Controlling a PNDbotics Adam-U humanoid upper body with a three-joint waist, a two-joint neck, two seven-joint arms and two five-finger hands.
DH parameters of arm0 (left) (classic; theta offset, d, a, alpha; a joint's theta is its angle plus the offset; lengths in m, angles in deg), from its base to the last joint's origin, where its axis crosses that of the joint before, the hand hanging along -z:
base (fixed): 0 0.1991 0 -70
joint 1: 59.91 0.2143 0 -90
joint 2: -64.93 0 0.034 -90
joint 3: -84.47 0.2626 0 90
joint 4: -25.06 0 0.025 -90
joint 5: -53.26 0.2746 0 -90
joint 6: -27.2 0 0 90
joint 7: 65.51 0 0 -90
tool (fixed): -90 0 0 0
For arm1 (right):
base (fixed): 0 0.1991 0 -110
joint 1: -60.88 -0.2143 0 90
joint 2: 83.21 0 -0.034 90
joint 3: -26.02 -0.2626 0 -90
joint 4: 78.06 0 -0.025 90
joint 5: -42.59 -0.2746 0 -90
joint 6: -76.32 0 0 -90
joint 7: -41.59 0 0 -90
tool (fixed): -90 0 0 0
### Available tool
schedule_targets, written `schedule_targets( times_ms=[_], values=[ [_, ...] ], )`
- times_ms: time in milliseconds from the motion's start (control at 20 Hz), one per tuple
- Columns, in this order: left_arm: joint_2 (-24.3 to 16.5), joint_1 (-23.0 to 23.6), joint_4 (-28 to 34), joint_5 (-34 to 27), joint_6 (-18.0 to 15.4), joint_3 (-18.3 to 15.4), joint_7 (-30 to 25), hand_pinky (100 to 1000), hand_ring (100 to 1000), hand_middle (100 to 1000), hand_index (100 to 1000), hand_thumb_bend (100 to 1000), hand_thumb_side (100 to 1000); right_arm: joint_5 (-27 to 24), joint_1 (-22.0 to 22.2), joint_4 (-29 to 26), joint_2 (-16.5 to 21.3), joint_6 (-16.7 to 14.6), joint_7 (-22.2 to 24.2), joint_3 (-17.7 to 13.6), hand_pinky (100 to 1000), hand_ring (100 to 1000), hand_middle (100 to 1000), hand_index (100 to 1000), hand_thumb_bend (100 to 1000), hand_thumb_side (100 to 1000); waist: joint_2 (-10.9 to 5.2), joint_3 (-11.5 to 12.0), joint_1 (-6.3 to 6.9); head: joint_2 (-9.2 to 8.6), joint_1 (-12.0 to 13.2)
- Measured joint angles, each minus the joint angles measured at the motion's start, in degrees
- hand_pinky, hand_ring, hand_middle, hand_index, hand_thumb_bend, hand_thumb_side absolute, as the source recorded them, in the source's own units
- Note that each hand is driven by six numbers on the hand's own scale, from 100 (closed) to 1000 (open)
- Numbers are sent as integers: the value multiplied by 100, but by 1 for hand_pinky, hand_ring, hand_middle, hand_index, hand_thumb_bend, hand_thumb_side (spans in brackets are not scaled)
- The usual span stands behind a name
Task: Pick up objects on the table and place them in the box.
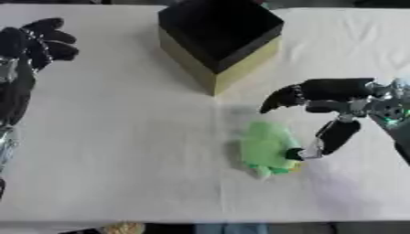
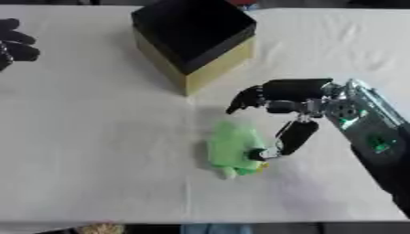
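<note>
Here, in the left eye view, a white cloth-covered table (image 1: 120,137) fills the frame, with a square box (image 1: 220,39) – black inside, yellowish on its outer walls – standing at the far centre, one corner turned toward the camera. Near the middle of the cloth, a little right of the crease, lies a soft light-green object (image 1: 268,148) with a paler end and a touch of yellow at its near side; what it is exactly cannot be made out. The black right hand (image 1: 332,103) comes in from the right edge, its fingers spread and reaching over the far side of the green object while the thumb (image 1: 332,137) points down, its tip touching the object's right side. The fingers stay apart from the object, so the hand is spread wide and grasps nothing. The black left hand (image 1: 36,41) shows at the upper left, well away from the box and the object, fingers relaxed and holding nothing.

In the right eye view the same layout appears – the right hand's silver wrist (image 2: 360,119) with small green lights shows more fully, and the left hand is only partly visible at the left edge
</note>
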Motion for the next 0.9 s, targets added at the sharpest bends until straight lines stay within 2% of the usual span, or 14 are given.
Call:
schedule_targets(
  times_ms=[450,600,700,900],
  values=[
    [45,-6,0,0,3,3,-2,754,700,674,864,640,1000,333,-14,390,-239,-215,-58,51,753,839,858,918,420,467,2,-5,7,0,-4],
    [45,-6,0,0,4,3,-3,754,700,674,863,640,1000,450,-13,470,-299,-286,-84,80,746,827,829,888,408,451,2,-5,6,0,-4],
    [45,-7,0,0,4,3,-3,754,700,674,863,640,1000,498,-13,498,-332,-339,-130,82,734,806,786,842,379,402,2,-5,5,0,-4],
    [46,-7,0,0,5,3,-2,754,700,674,863,640,1000,525,-13,512,-362,-463,-349,81,719,782,708,686,244,213,2,-5,2,0,-4]
  ],
)
